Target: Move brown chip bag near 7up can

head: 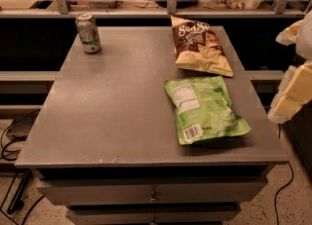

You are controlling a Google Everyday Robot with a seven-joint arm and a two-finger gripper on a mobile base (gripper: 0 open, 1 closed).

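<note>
Camera view is showing the gripper (291,95) hanging at the right edge, just beside the desk (112,117) and holding nothing, with its fingers fully open. Nearest to it the green bag (204,109) is lying flat, and behind that the brown chip bag (201,46) is lying at the back right, well apart from the 7up can (88,33) standing at the back left corner. The brown bag is looking light, soft and crinkly, with fragile chips inside, so I am judging a gentle hold across its puffed middle as safest.
</note>
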